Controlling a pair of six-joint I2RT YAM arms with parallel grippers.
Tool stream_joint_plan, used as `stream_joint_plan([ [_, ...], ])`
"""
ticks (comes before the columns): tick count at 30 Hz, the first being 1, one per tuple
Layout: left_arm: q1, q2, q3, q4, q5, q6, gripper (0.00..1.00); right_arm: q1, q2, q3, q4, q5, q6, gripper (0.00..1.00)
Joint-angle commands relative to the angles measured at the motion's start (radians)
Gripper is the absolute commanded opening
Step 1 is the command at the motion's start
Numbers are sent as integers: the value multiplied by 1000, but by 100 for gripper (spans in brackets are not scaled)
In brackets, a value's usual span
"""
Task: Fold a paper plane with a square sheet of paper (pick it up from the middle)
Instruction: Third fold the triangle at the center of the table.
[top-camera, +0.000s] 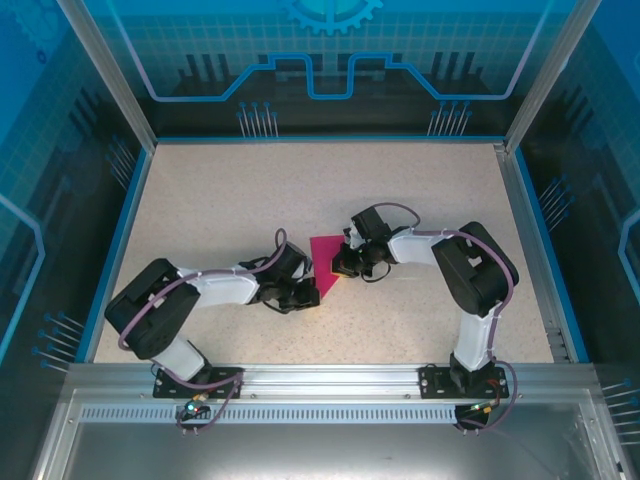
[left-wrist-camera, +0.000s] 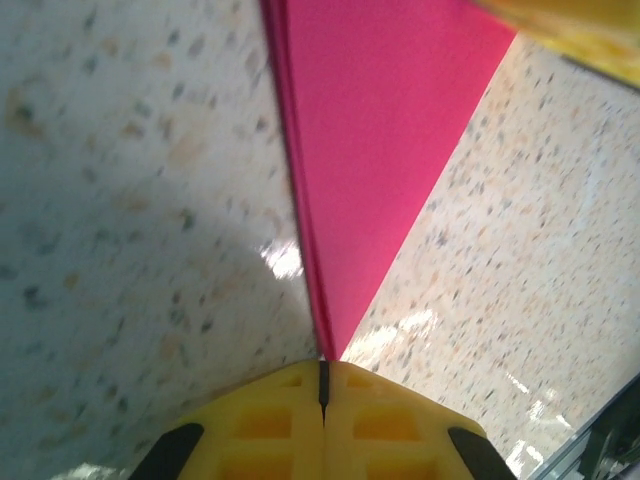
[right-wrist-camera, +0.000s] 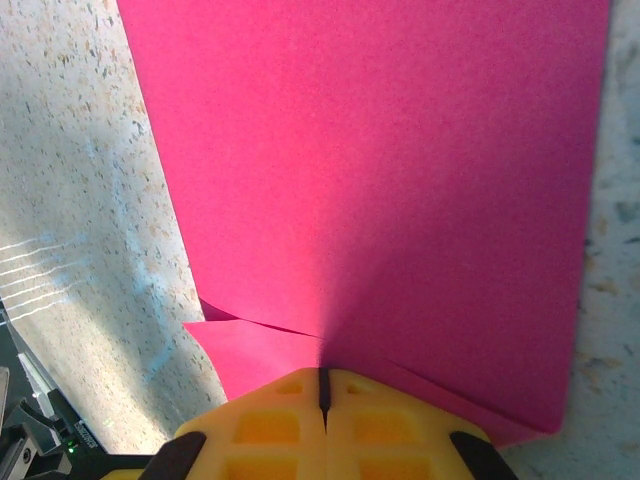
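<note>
Top external view: found the pink paper (top-camera: 325, 262) lying flat near the middle of the speckled table (top-camera: 200, 200), slightly toward the near edge, folded into a matte magenta wedge narrowing toward that edge. Saw the left gripper (top-camera: 308, 296) at the narrow end and the right gripper (top-camera: 343, 266) at the wedge's right side. From the left wrist, made out the paper (left-wrist-camera: 370, 150) as a long slim triangle, thin layers stacked along its left edge, tapering down to the seam of the left gripper (left-wrist-camera: 323, 385), with waffle-moulded yellow fingers pressed tight together. Could not settle between tip pinched and tip merely touched. Noted a yellow shape (left-wrist-camera: 590, 30) cut off at the upper right, too blurred to name. From the right wrist, saw the paper (right-wrist-camera: 380, 170) as a broad smooth sheet, top cropped, a small flap poking out lower left under a diagonal crease. Found the right gripper (right-wrist-camera: 322, 385) closed likewise, fingers together over the paper's near edge, grip on it hidden.
</note>
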Motion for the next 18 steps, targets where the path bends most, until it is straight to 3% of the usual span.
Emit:
stream_joint_plan([
  [1,-9,-71,43,-110,-69,32,0,14,-50,-9,-6,46,3,0],
  [3,-8,-110,47,-105,-122,5,2,13,-114,-24,26,39,-8,1],
  [6,-9,-150,35,-48,-153,-30,13,1,-200,-56,53,36,-23,20],
  [10,-8,-141,44,17,-166,-56,20,-36,-267,-103,58,40,-43,35],
  [18,-8,-62,75,73,-187,-80,27,-108,-274,-200,82,0,-128,44],
])
